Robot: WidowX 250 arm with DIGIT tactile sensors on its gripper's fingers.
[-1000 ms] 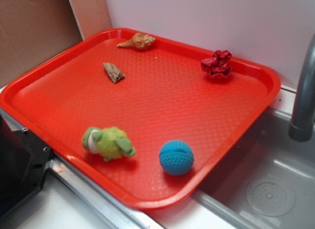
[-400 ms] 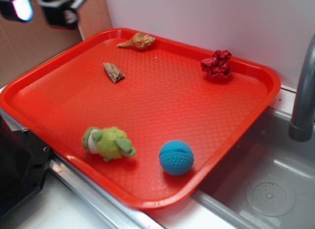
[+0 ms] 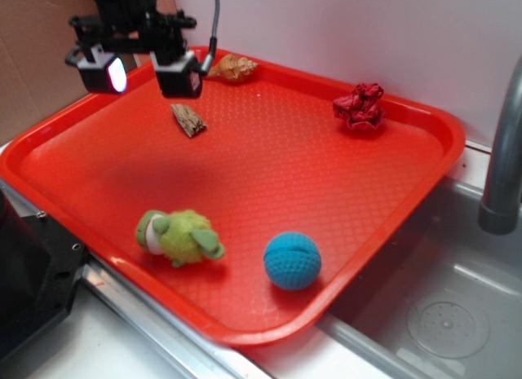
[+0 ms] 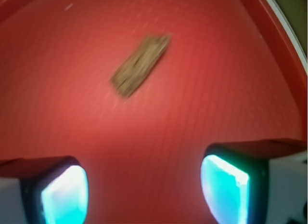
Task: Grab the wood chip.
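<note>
The wood chip (image 3: 188,119) is a small brown-grey streaky sliver lying flat on the red tray (image 3: 269,175), toward its far left. In the wrist view the wood chip (image 4: 141,65) lies diagonally on the tray floor, ahead of the fingers and blurred. My gripper (image 3: 147,73) hangs in the air above the tray's far left part, up and to the left of the chip. It is open, with a wide gap and nothing between the fingertips (image 4: 65,195).
On the tray lie a tan seashell (image 3: 230,68) at the far edge, a crumpled red thing (image 3: 360,106) at the far right, a green plush toy (image 3: 178,235) and a blue ball (image 3: 292,260) near the front. A grey faucet pipe (image 3: 504,151) and sink stand to the right.
The gripper came into view from the upper left and has moved down and right, over the tray's far left part near the wood chip. Nothing on the tray has moved.
</note>
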